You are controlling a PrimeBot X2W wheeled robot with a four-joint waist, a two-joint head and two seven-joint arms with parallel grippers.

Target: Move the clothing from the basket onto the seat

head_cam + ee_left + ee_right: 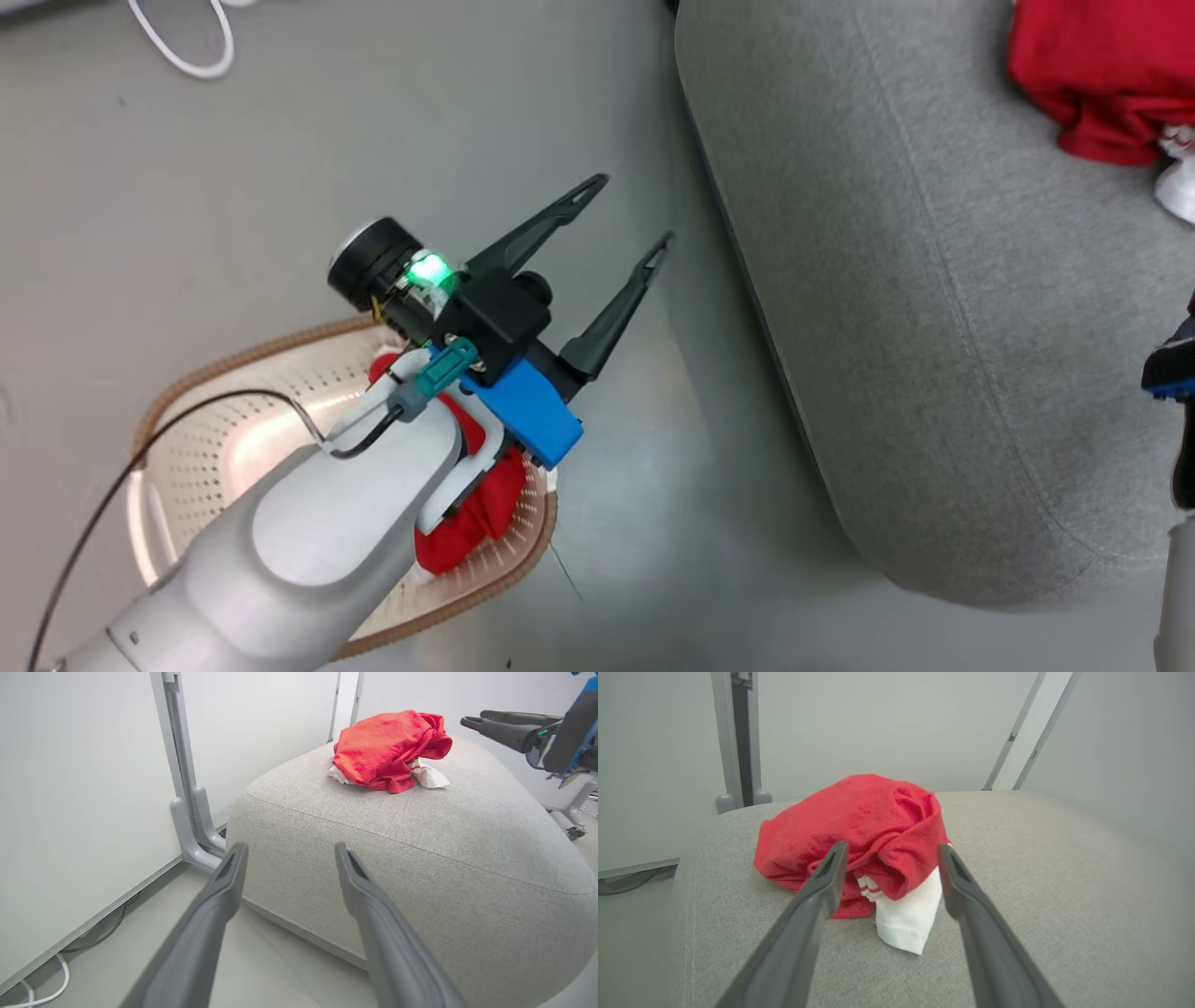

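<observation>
While red cloth lies in two places: the task looks part done, with one piece delivered and more to fetch.
Clothing on the seat: a crumpled bright red soft garment with white trim [1092,75] rests on the large grey fabric-upholstered seat [934,327], at about 1 o'clock in the head view.
Clothing in the basket: more bright red fabric [485,523] lies toward the 3 o'clock side of the cream-white perforated plastic basket with a brown woven-look rim [243,359], partly hidden under the pale left forearm.
Basket: it stands on the floor at about 7 o'clock in the head view, apart from the seat.
Right hand [892,849]: its fingers are spread and pinch nothing; the delivered garment lies on the seat just beyond the tips, toward 12 o'clock in its wrist view.
Left hand [635,215]: its fingers are spread and empty. It hangs above the basket's 1 o'clock corner and points toward the seat.
Step in hand: by my judgement, the set-down on the seat is over and the turn to the basket is due.
Next move: a spread hand must tip down into the basket and pinch a fold of the red fabric. It must then lift the fabric clear of the rim and carry it toward 3 o'clock onto the seat.
</observation>
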